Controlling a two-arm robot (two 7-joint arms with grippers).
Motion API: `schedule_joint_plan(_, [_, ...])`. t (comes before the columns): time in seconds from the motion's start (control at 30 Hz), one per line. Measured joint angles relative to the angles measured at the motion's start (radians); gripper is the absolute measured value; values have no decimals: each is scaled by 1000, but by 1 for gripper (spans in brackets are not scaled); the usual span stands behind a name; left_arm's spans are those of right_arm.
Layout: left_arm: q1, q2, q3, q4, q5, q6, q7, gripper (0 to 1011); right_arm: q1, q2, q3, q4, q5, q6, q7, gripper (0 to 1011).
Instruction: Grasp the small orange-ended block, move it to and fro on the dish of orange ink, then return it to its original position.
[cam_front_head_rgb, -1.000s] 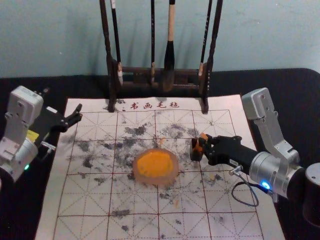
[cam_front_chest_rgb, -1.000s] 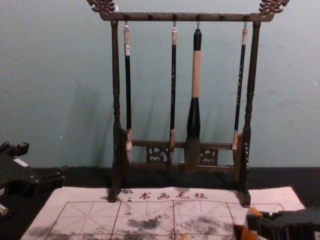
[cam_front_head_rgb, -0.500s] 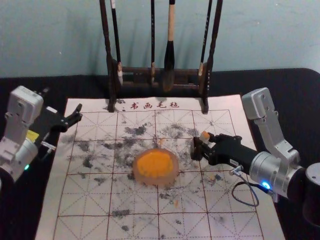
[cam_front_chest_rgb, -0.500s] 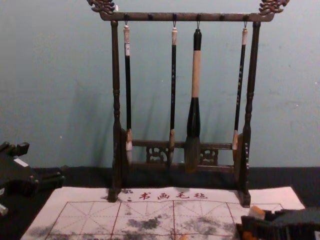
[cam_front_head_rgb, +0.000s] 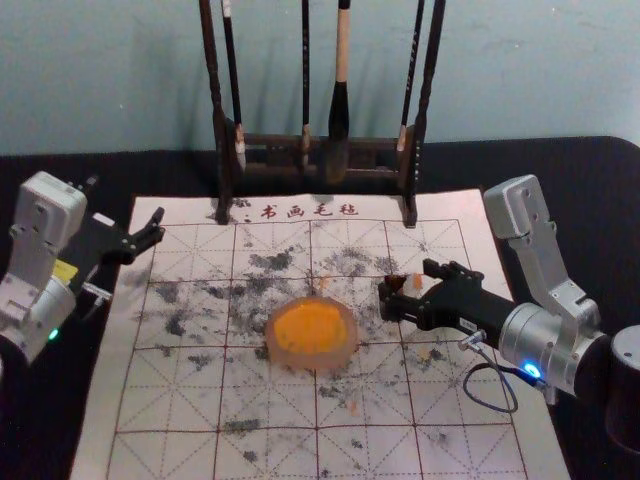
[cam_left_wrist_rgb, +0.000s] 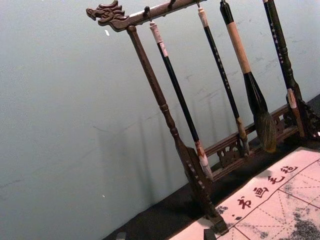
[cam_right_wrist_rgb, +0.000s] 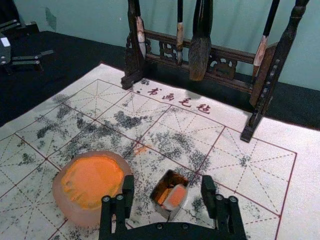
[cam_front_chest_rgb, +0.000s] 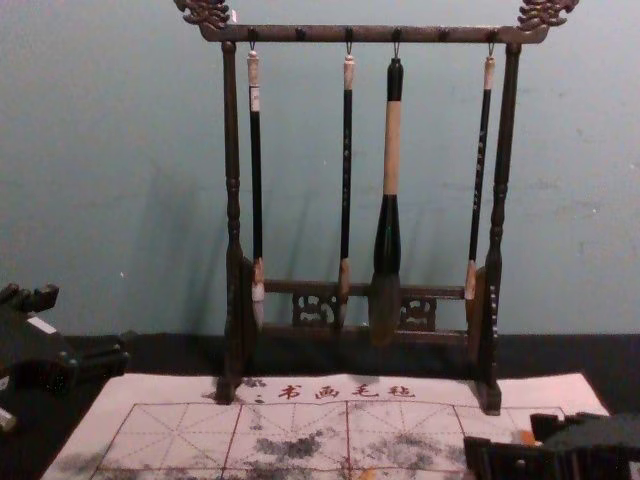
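My right gripper (cam_front_head_rgb: 408, 286) is at the right of the mat, its fingers apart around a small dark box (cam_front_head_rgb: 393, 284). The block (cam_front_head_rgb: 417, 282) shows its orange end between them. In the right wrist view the gripper (cam_right_wrist_rgb: 168, 185) stands open; the block (cam_right_wrist_rgb: 175, 196) leans in the open-topped box (cam_right_wrist_rgb: 172, 174), touching neither finger. The dish of orange ink (cam_front_head_rgb: 310, 331) sits left of the box. My left gripper (cam_front_head_rgb: 157, 227) is parked open over the mat's left edge; its fingertips (cam_left_wrist_rgb: 165, 235) also edge into the left wrist view.
A dark wooden rack (cam_front_head_rgb: 277, 142) with several hanging brushes stands behind the dish, at the mat's back edge. The gridded, ink-stained mat (cam_front_head_rgb: 265, 400) lies on a black-covered table (cam_front_head_rgb: 590, 230).
The right gripper's fingers have parted and let go of the block. The block has dropped from their tips and tipped over into the box. The left arm has stayed still.
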Motion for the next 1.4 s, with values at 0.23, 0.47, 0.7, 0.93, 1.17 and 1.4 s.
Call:
schedule_joint_plan(0.23, [0, 0, 0, 0, 0, 0, 0, 1001, 0, 0, 0, 0, 0, 0, 0, 992])
schedule_joint_plan(0.47, [0, 0, 0, 0, 0, 0, 0, 1001, -3, -1, 10, -16, 2, -24, 4, 1003])
schedule_joint_plan(0.7, [0, 0, 0, 0, 0, 0, 0, 1001, -26, -19, 78, -78, 22, -160, -13, 1002])
schedule_joint_plan(0.93, [0, 0, 0, 0, 0, 0, 0, 1001, -46, -54, 106, -7, -120, -373, -120, 1002])
schedule_joint_plan(1.17, [0, 0, 0, 0, 0, 0, 0, 1001, -47, -74, 102, 137, -227, -473, -174, 1002])
schedule_joint_plan(1.4, [0, 0, 0, 0, 0, 0, 0, 1001, -49, -90, 107, 206, -257, -497, -177, 1002])
